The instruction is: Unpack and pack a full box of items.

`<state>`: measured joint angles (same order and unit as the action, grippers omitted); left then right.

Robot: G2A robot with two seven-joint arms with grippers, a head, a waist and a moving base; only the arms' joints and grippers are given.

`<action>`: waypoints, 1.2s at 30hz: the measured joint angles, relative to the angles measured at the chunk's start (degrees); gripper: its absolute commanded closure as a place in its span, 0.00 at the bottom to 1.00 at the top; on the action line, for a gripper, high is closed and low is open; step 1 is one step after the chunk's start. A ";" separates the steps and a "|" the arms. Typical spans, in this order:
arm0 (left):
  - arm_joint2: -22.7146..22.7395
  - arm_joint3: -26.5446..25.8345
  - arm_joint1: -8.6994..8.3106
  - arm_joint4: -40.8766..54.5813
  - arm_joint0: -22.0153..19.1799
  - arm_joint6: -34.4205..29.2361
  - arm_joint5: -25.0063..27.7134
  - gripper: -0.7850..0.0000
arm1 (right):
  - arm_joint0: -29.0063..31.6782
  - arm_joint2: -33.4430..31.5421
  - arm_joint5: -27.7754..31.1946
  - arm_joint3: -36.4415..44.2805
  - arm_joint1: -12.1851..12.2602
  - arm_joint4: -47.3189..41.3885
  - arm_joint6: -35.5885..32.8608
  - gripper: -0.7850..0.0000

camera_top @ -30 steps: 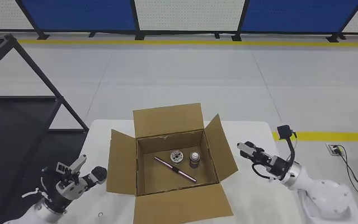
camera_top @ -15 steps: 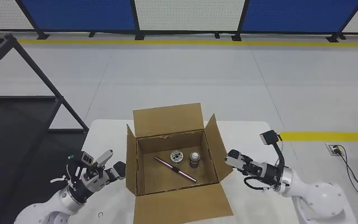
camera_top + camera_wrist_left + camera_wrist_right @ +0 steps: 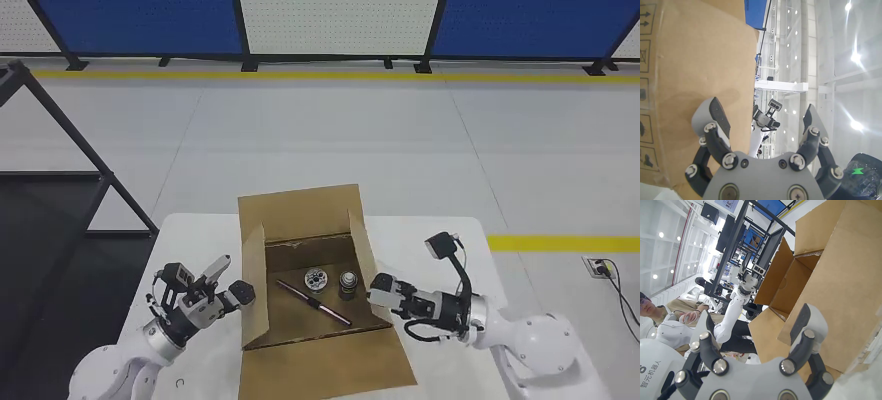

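With both jaws wide, I press the left flap (image 3: pixel 257 285) and right flap (image 3: pixel 362 255) of the box (image 3: pixel 300 212) inward, aiming to close it.

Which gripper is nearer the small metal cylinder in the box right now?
Right. The right gripper is just outside the raised side flap beside the small metal cylinder. The left gripper is outside the opposite flap, across the cardboard box.
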<state>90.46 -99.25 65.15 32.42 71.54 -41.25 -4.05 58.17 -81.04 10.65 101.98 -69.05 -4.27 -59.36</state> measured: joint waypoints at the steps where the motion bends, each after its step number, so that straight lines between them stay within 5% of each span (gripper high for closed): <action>1: 0.00 0.00 0.00 -0.01 0.00 -0.01 0.00 0.00 | 0.00 0.00 0.01 0.00 0.00 0.00 0.00 0.00; 10: -0.11 -0.29 0.02 0.26 0.08 0.25 0.02 0.00 | 0.07 0.79 -0.71 0.13 -0.08 0.27 0.87 0.00; 15: -1.85 -1.46 0.07 2.00 -0.64 -0.53 -2.61 0.00 | -4.03 6.99 -7.90 -1.97 -0.82 4.57 6.94 0.00; 24: -7.26 -0.81 0.58 -1.10 -3.02 5.90 -5.60 0.00 | -11.95 16.87 -11.96 -9.01 -2.42 8.78 12.05 0.00; 36: -11.67 1.09 1.00 -5.11 -5.52 11.32 -9.14 0.00 | -14.05 21.60 -15.80 -10.82 -2.94 15.04 12.53 0.00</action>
<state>78.79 -98.16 66.15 27.31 66.02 -29.93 -13.19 44.11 -59.43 -5.14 91.16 -71.98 10.77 -46.83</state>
